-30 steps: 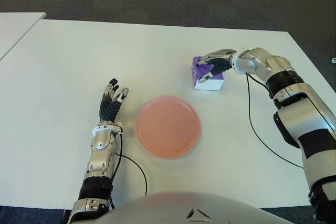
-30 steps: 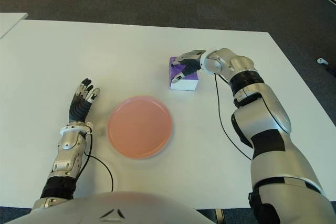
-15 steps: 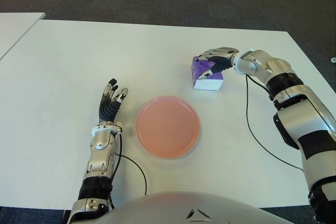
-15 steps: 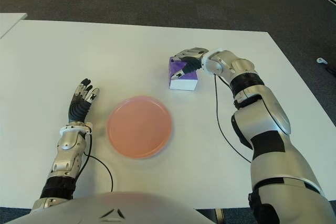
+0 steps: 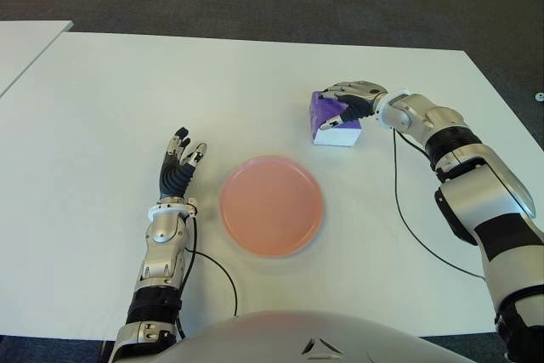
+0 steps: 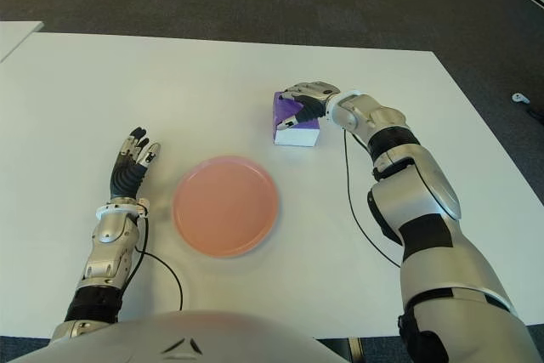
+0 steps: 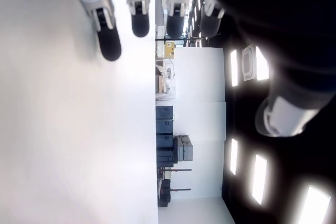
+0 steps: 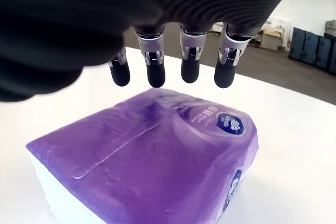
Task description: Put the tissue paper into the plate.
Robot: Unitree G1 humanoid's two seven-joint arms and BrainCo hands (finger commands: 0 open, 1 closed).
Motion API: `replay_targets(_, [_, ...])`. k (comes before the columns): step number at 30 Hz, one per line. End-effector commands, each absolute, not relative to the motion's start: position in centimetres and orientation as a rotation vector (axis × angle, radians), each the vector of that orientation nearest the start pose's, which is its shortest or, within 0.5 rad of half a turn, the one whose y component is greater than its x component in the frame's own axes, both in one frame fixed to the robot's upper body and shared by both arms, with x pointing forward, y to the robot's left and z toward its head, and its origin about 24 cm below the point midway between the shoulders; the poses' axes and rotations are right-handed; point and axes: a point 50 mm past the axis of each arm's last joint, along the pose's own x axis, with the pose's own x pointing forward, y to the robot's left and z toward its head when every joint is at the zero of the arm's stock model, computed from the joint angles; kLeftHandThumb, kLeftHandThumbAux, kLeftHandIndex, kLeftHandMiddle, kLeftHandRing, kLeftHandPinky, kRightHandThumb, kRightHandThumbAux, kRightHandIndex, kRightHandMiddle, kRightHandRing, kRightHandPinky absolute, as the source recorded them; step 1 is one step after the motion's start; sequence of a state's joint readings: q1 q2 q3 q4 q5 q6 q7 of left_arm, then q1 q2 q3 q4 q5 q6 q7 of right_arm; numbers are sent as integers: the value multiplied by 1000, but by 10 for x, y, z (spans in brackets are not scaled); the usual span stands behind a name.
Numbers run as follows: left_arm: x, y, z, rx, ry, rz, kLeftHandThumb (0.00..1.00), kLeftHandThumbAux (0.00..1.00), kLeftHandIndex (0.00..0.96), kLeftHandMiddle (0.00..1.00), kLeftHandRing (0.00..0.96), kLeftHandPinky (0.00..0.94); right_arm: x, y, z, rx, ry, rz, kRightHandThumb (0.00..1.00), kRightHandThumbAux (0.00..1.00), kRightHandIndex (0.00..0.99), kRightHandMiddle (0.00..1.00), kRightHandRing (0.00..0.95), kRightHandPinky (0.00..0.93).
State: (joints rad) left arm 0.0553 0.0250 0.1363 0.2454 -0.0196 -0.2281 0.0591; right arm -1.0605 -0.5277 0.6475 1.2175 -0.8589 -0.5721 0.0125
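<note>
Two hands: both in view over white table [image 5: 102, 91].
Right hand [image 5: 353, 99]: over the tissue pack, toward the table's right edge; fingers [image 8: 156, 72] extended above its purple top, spread, nothing gripped.
Tissue pack [image 5: 333, 120]: purple and white, flat on table, right of centre, well apart from plate.
Plate [image 5: 271, 205]: pink, near table's middle, holds nothing.
Left hand [image 5: 177, 170]: left of plate, fingers loose, holding nothing.
</note>
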Motion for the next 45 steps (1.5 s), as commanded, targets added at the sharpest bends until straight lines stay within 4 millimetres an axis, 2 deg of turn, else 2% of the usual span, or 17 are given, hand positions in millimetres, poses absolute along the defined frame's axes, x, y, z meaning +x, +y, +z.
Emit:
replay_targets(1, [221, 197, -20, 18, 155, 233, 0, 533, 0, 0, 0, 0, 388, -181, 101, -1676, -129, 629, 389, 174, 0, 0, 0, 0])
replay_targets(14, [218, 197, -19, 19, 153, 238, 0, 542, 0, 0, 0, 0, 385, -184, 88, -1689, -99, 597, 402, 175, 0, 0, 0, 0])
replay_targets(19, [217, 197, -20, 18, 153, 240, 0, 544, 0, 0, 0, 0, 380, -189, 74, -1671, -70, 570, 398, 161, 0, 0, 0, 0])
replay_targets(24, [217, 198, -20, 19, 153, 241, 0, 539, 0, 0, 0, 0, 379, -190, 72, -1681, -67, 569, 406, 149, 0, 0, 0, 0])
replay_targets(45, [215, 197, -19, 5, 153, 250, 0, 550, 0, 0, 0, 0, 363, -197, 48, -1660, -17, 675, 407, 172, 0, 0, 0, 0])
